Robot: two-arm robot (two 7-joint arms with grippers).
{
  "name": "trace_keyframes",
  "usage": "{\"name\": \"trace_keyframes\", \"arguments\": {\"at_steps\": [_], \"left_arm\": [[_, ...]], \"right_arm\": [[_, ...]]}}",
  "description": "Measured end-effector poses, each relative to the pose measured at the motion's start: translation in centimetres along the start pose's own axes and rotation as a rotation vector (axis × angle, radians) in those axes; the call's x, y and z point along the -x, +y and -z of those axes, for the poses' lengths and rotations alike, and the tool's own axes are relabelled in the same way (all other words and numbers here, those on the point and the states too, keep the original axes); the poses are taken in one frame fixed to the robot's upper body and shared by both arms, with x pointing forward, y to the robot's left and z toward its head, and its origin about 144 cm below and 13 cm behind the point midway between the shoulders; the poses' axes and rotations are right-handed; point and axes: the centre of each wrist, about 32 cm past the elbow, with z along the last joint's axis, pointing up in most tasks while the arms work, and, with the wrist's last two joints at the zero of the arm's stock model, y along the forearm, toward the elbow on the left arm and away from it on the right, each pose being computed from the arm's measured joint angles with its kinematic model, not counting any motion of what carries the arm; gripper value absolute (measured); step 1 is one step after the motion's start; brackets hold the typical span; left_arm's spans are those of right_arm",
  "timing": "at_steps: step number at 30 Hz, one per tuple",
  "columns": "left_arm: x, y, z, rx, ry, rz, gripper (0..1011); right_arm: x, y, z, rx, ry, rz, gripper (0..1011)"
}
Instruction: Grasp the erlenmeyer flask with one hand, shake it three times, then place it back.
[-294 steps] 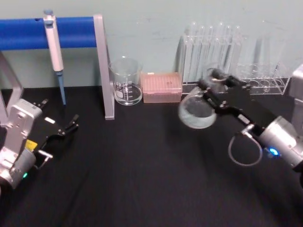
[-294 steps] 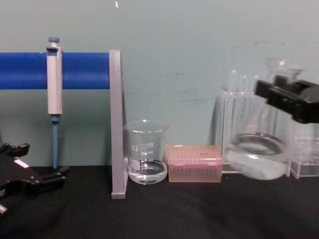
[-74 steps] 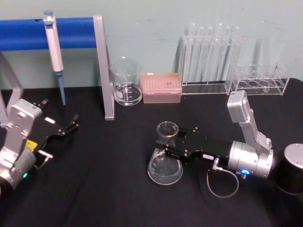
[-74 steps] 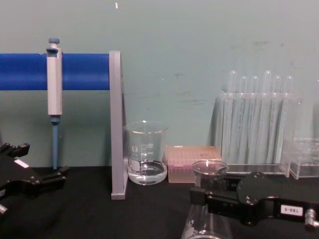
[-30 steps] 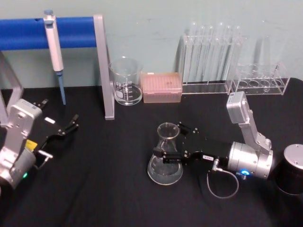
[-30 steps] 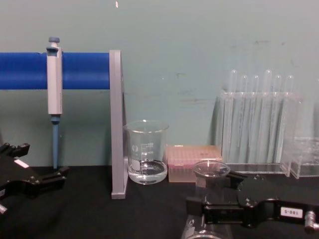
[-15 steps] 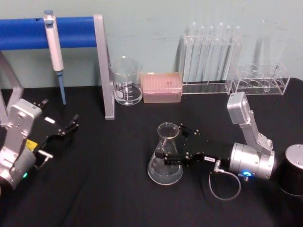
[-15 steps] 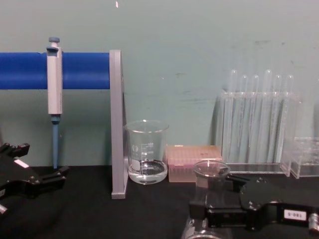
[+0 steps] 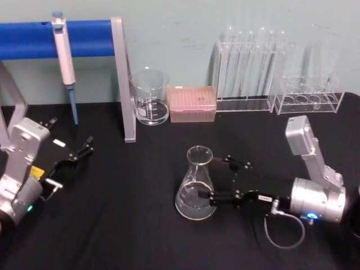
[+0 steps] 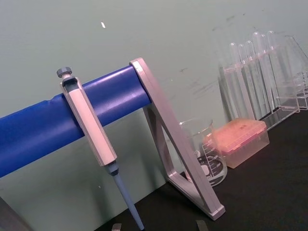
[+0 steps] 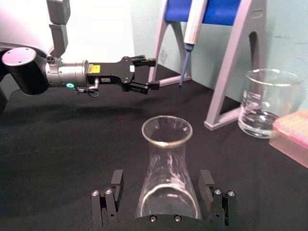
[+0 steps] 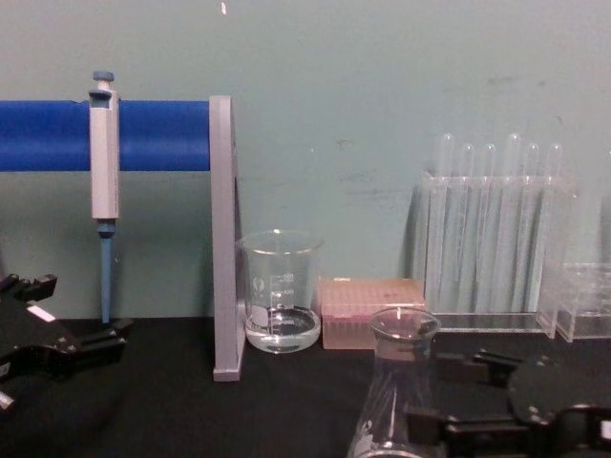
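Note:
The erlenmeyer flask [image 9: 196, 186] stands upright on the black table, a little liquid in its base. My right gripper [image 9: 219, 178] is open just to its right, and its fingers [image 11: 117, 182] stand on either side of the flask without touching the glass. In the chest view the flask [image 12: 401, 382] stands to the left of the right gripper [image 12: 449, 389]. My left gripper [image 9: 90, 144] rests open and idle at the table's left, far from the flask, also seen as the left gripper [image 11: 155, 73] in the right wrist view.
A beaker [image 9: 149, 97] with liquid, a pink tip box [image 9: 192, 103] and two clear test tube racks [image 9: 247, 67] line the back wall. A pipette [image 9: 64, 56] hangs on the blue-barred stand [image 9: 90, 38]. Open black tabletop lies in front of the flask.
The right gripper held the flask aloft, set it down, then opened and began to draw back to the right. The flask stays standing. The left arm has not moved.

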Motion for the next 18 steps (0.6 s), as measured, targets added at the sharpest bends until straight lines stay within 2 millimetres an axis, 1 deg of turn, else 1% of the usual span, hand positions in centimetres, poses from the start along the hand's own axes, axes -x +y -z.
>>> {"name": "trace_keyframes", "arguments": {"at_steps": [8, 11, 14, 15, 18], "left_arm": [[0.0, 0.0, 0.0, 0.000, 0.000, 0.000, 1001], [0.0, 0.0, 0.0, 0.000, 0.000, 0.000, 1001], [0.0, 0.0, 0.0, 0.000, 0.000, 0.000, 1001], [0.0, 0.0, 0.0, 0.000, 0.000, 0.000, 1001], [0.0, 0.0, 0.0, 0.000, 0.000, 0.000, 1001]], "right_arm": [[0.6, -2.5, 0.0, 0.022, 0.024, 0.051, 1003], [0.7, -3.0, 0.0, 0.017, 0.021, 0.084, 1003], [0.9, -3.6, -0.2, -0.014, 0.004, 0.171, 1003], [0.9, -3.9, -0.3, -0.037, -0.006, 0.226, 1003], [1.1, -4.0, -0.5, -0.073, -0.019, 0.303, 1003]]}}
